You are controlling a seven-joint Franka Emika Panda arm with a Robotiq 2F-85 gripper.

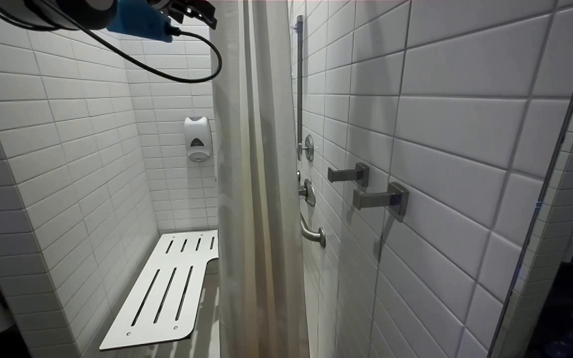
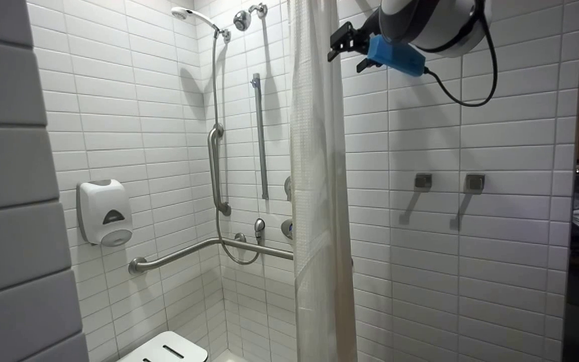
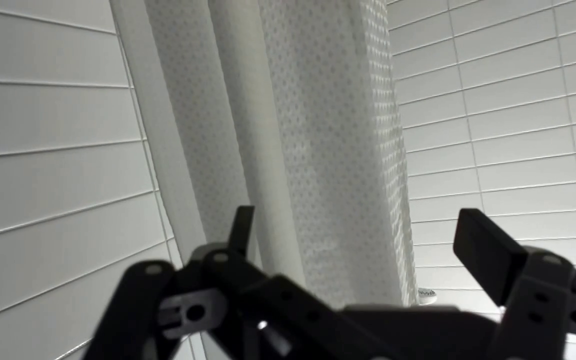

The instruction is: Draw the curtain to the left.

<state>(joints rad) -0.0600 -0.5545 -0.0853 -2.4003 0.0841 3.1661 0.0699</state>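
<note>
The curtain (image 1: 261, 179) is tall and off-white, gathered in a narrow bundle of vertical folds. It hangs near the hook wall and also shows in an exterior view (image 2: 317, 201). Its top and bottom are out of view. My gripper (image 1: 194, 19) is high up beside the curtain's upper part, and also shows at the curtain's edge in an exterior view (image 2: 346, 63). In the wrist view my gripper (image 3: 358, 210) has its fingers wide apart with nothing held. The curtain (image 3: 328, 165) hangs beyond them: the left finger overlaps its folds, the right finger lies past its right edge.
Two metal hooks (image 1: 380, 199) stick out of the white tiled wall (image 1: 455, 134). A slotted white bench (image 1: 167, 288), a soap dispenser (image 1: 198, 139), a grab bar (image 2: 179, 254) and a hand shower (image 2: 189, 14) are in the stall. A black cable (image 1: 177, 78) loops below the gripper.
</note>
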